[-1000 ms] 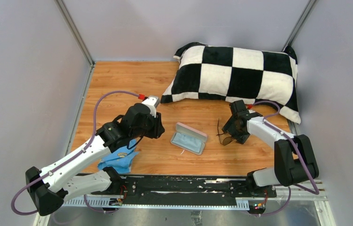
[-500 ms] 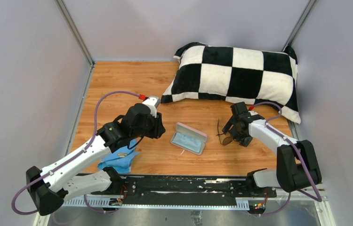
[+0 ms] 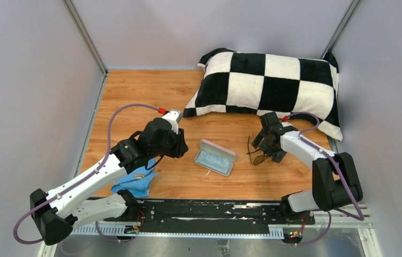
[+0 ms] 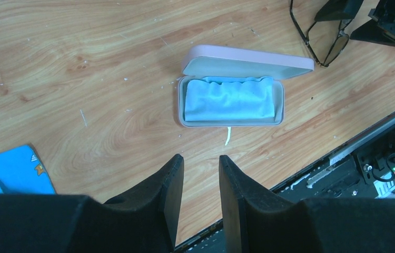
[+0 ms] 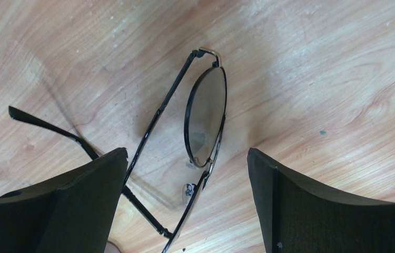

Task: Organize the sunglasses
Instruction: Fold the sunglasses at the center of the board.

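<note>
We start with the wooden table [image 3: 134, 96], where a checkered pillow [image 3: 274, 80] fills the far right corner. The right arm is clearly the nearer one to the work. The pink case [image 4: 245, 60] lies mid-table with its lid up, and the only thing in it is a light-blue cloth [image 4: 229, 99], so the tray has not yet taken the glasses. A second blue cloth [image 3: 134, 182] lies by the left arm. The sunglasses [image 5: 206, 121] rest on the wood just right of the case and apart from it. The right gripper [image 5: 186, 155] hangs directly over them, its jaws spread wide and holding nothing. In the right wrist view the lens front runs lengthwise down the gap between the fingers, so we judge that closing would pinch across the frame. One slim temple slants away under the left-hand finger, which could snag. The left gripper [image 4: 200, 161] hovers to the left of the case — jaws only narrowly parted, empty.
</note>
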You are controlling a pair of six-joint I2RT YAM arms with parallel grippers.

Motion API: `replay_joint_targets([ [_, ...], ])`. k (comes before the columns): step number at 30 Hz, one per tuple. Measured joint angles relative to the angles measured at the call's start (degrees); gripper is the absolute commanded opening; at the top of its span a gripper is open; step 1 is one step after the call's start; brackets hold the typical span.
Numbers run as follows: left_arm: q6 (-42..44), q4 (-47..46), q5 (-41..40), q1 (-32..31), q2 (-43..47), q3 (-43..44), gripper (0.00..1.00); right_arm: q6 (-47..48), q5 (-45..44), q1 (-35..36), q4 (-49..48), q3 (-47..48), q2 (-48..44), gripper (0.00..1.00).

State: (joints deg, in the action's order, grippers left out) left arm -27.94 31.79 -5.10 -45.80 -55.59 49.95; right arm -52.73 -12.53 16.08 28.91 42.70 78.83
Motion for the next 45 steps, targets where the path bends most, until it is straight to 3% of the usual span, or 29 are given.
replay_joint_targets([
  [10,0.0,0.0,0.2,0.0,0.0,-0.2,0.36,-1.4,-6.1,4.3,0.9,4.4,7.6,0.86],
  [18,0.0,-0.1,0.2,0.0,0.0,-0.5,0.36,-1.8,-6.7,4.7,0.8,3.0,6.1,0.66],
  [21,0.0,-0.1,0.3,0.0,-0.2,-0.5,0.36,-1.4,-6.8,4.7,1.1,1.4,4.2,0.52],
  [25,0.0,-0.1,0.5,0.0,-0.3,-0.5,0.36,-0.5,-7.0,4.8,1.8,-0.9,0.9,0.42],
  [27,0.0,-0.2,0.7,0.0,-0.5,-0.5,0.36,0.0,-6.9,4.8,2.0,-1.3,-0.4,0.47],
  [30,0.1,-0.3,0.9,0.0,-0.8,-0.5,0.36,0.7,-6.4,4.8,1.6,-1.7,-1.7,0.73],
  [33,0.1,-0.3,1.1,0.0,-1.0,-0.5,0.36,2.8,-4.6,4.8,-0.4,-3.2,-3.4,0.89],
  [39,0.1,-0.3,1.3,0.0,-1.0,-0.5,0.36,7.5,-1.7,4.8,-3.2,-4.0,-5.9,1.00],
  [45,0.1,-0.4,1.7,0.0,-1.5,-0.5,0.36,12.5,1.9,4.8,-4.3,-1.4,-2.8,1.00],
])
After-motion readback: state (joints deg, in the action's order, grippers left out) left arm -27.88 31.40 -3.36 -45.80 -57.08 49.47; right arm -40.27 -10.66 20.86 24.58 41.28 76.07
